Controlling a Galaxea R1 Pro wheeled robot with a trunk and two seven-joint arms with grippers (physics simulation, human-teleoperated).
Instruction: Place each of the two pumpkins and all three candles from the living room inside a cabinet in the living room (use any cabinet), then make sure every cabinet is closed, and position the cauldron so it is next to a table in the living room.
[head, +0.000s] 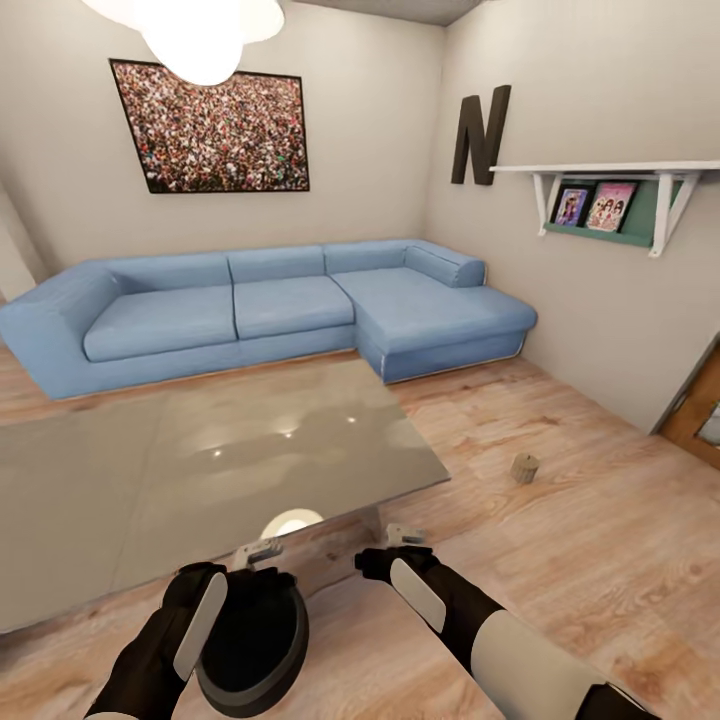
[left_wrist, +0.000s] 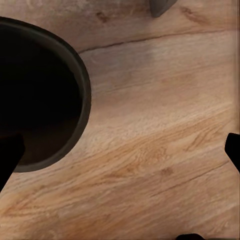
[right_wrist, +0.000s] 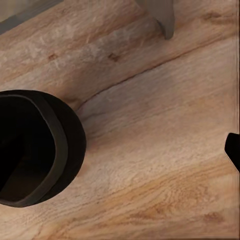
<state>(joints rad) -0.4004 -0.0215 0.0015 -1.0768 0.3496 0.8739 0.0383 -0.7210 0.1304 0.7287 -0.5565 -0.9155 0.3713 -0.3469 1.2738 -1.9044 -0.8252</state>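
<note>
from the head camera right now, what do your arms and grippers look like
Both arms are matte black near the wrists, each with a long white rounded panel. The right arm widens into a white shell toward the shoulder. The left gripper and right gripper have short pale grey fingers. No cables or markings are visible.

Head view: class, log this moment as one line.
matte black round cauldron: floor beside grey-green low table | left gripper: over it | beige stout candle: floor

The wood floor (head: 560, 560) is carrying the table (head: 200, 480), the sofa (head: 260, 310), a candle (head: 525, 467) standing apart, and the cauldron (head: 255, 640) just beside the table.
</note>
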